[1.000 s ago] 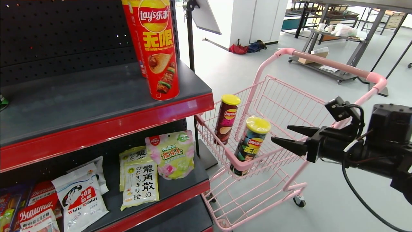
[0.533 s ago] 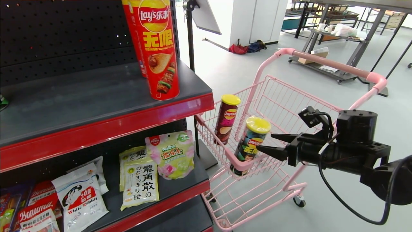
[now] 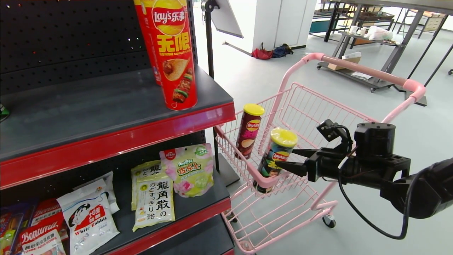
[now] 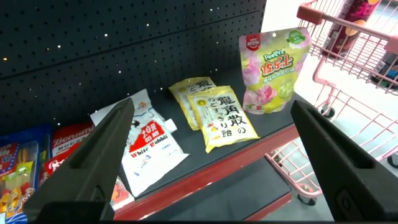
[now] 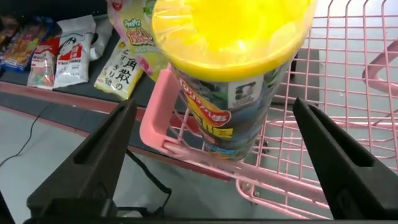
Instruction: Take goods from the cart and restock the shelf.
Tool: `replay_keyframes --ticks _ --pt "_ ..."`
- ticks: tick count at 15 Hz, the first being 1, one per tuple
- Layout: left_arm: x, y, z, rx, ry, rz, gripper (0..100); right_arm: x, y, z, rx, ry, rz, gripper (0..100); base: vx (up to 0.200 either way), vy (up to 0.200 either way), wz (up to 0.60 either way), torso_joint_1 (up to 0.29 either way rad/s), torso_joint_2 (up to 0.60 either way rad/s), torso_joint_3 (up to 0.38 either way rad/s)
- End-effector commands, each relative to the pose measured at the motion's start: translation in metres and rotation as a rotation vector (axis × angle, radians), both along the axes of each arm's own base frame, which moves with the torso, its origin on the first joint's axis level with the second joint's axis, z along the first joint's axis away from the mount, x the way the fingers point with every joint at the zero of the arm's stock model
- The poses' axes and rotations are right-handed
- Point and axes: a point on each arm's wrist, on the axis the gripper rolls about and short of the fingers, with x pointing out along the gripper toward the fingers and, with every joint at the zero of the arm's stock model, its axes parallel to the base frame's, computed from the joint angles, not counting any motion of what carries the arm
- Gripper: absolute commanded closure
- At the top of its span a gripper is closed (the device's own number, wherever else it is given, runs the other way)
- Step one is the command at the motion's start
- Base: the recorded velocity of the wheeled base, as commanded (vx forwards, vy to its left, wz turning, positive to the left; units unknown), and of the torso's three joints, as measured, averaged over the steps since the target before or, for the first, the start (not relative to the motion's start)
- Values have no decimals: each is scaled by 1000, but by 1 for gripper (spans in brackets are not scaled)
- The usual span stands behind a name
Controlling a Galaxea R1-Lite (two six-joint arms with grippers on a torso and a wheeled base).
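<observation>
Right gripper: reaches into the cart from the robot's right, level, its fingers spread wide and clamping nothing.
Dark can: a tube with a yellow lid that stands slightly tilted in the basket's near corner, on the shelf side. It sits between the right gripper's two fingers. The right wrist view shows a gap on each side of it, so it is not gripped.
Maroon can: a second yellow-lidded tube, farther back in the same basket and leaning against the wire wall on the shelf side.
Cart: a pink wire cart just beside the shelf's end, its handle on the far side.
Left gripper: its fingers are wide apart and hold nothing. It faces the lower shelf board.
Shelf: dark boards with red front edges.
Tall red can: stands upright near the front edge of the upper board.
Lower board goods: a green-and-pink pouch stands upright, yellow sachets lie beside it, and a white bag lies further along.
</observation>
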Motion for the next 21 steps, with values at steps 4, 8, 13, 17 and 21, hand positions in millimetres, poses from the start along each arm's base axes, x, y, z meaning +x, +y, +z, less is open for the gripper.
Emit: replay_keyframes --ticks 4,8,13,17,21 --pt "0 0 0 -2 1 -1 0 21 6 -5 5 -8 -1 0 0 0 0 0 0 0" --pt "0 0 0 -5 1 -1 0 39 21 -12 7 -17 23 0 0 0 0 0 0 0" --pt "0 0 0 -5 1 1 0 54 31 -22 3 -16 26 0 0 0 0 0 0 0" --pt "0 0 0 -5 1 1 0 56 33 -20 5 -27 28 100 0 0 0 0 0 0" --pt "0 0 0 -5 1 -1 0 55 32 -11 1 -55 -7 100 0 0 0 0 0 0"
